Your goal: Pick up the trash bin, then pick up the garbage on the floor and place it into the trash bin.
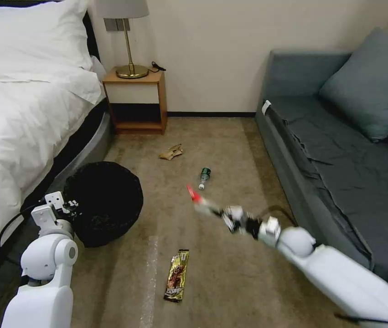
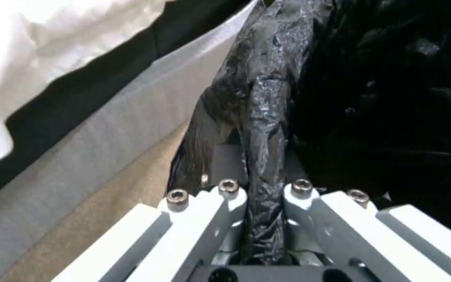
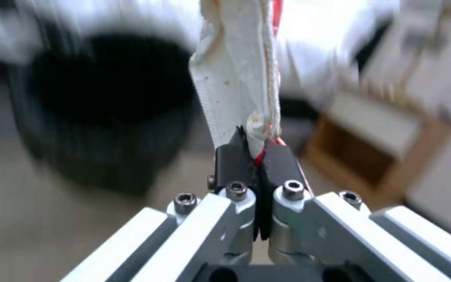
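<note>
The trash bin (image 1: 105, 207), wrapped in a black bag liner, hangs by the bed at lower left. My left gripper (image 1: 68, 206) is shut on the bin's rim and liner (image 2: 264, 156). My right gripper (image 1: 221, 214) is shut on the red-and-white packet (image 1: 194, 196), held above the carpet to the right of the bin. In the right wrist view the packet (image 3: 241, 78) sticks out from the pads, with the bin (image 3: 110, 102) beyond. On the floor lie a brown-gold snack wrapper (image 1: 177, 274), a small clear bottle (image 1: 204, 177) and a tan paper scrap (image 1: 171, 152).
A white bed (image 1: 20, 105) runs along the left. A wooden nightstand (image 1: 135, 100) with a lamp (image 1: 130, 41) stands at the back wall. A grey sofa (image 1: 339, 150) lines the right side. Carpet (image 1: 230, 273) lies open between them.
</note>
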